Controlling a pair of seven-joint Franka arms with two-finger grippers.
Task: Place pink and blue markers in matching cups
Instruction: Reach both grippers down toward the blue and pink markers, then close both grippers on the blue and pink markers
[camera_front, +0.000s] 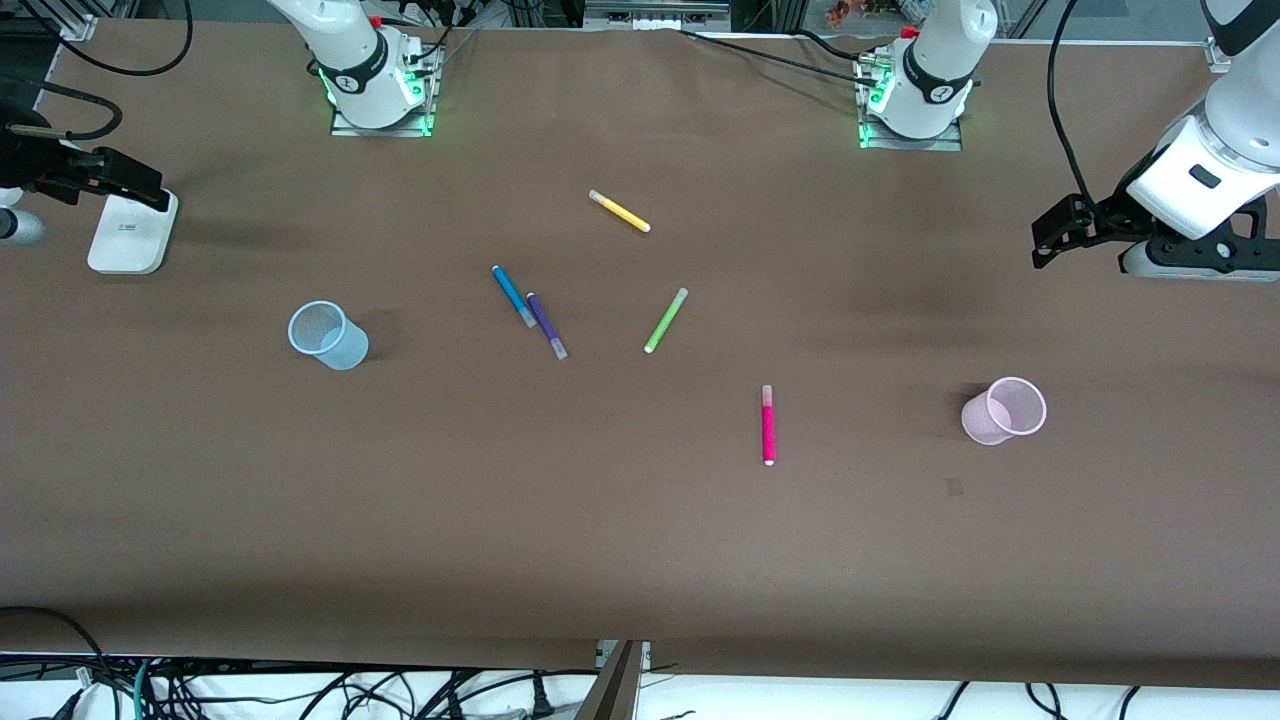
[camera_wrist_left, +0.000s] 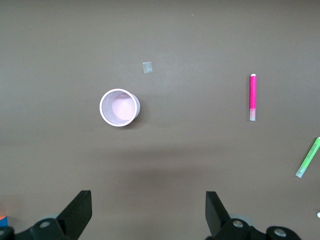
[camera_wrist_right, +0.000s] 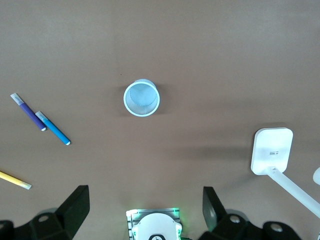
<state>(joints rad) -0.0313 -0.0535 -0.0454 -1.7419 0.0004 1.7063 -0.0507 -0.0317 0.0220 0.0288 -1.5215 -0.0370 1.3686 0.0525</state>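
The hot-pink marker (camera_front: 768, 425) lies alone on the brown table, between the table's middle and the pale pink cup (camera_front: 978, 420); both show in the left wrist view, the marker (camera_wrist_left: 253, 97) and the cup (camera_wrist_left: 102, 107). The blue marker (camera_front: 513, 295) lies mid-table beside a purple pen (camera_front: 546, 325). The pale blue cup (camera_front: 345, 348) stands toward the right arm's end; the right wrist view shows the cup (camera_wrist_right: 126, 102) and the blue marker (camera_wrist_right: 52, 129). My left gripper (camera_front: 1050, 240) (camera_wrist_left: 148, 210) is open, empty, raised at its end. My right gripper (camera_front: 140, 185) (camera_wrist_right: 146, 200) is open, empty, raised at its end.
A yellow pen (camera_front: 619, 211) lies nearer the bases, a green pen (camera_front: 665, 320) mid-table. A white flat device (camera_front: 132, 233) sits under my right gripper. A small pale patch (camera_wrist_left: 147, 67) lies on the table near the pink cup. Cables run along the table's edges.
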